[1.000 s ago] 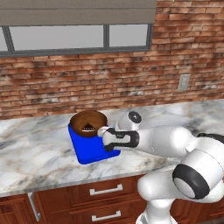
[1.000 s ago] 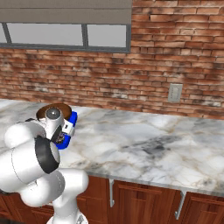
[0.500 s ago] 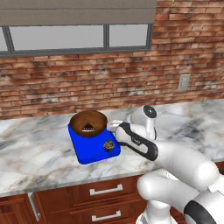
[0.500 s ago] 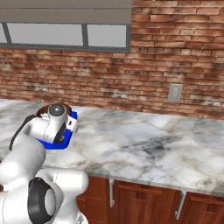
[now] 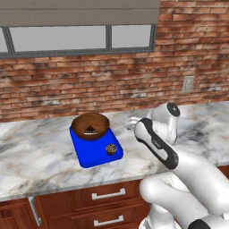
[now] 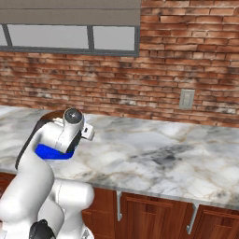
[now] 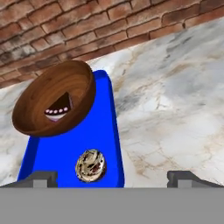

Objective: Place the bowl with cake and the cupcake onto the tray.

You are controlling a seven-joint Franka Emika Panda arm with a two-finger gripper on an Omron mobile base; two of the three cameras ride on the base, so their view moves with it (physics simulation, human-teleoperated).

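1. The tray point(image 5: 91, 156) lay on the marble counter point(image 5: 40, 165), carrying both desserts.
2. The bowl with cake point(image 5: 90, 126) sat at its far end.
3. The gripper point(image 7: 112, 177) hung wide open, empty, apparently finished.
4. The cupcake point(image 5: 110, 149) stood nearer, upright.

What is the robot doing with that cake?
The robot is putting treats on the blue tray on the marble counter. The wooden bowl with cake sits at the tray's far end, and the little cupcake sits on the tray nearer the robot. Its pincer is open and holds nothing, hanging just off the tray's near end. Both treats look to be on the tray, so the job seems done.
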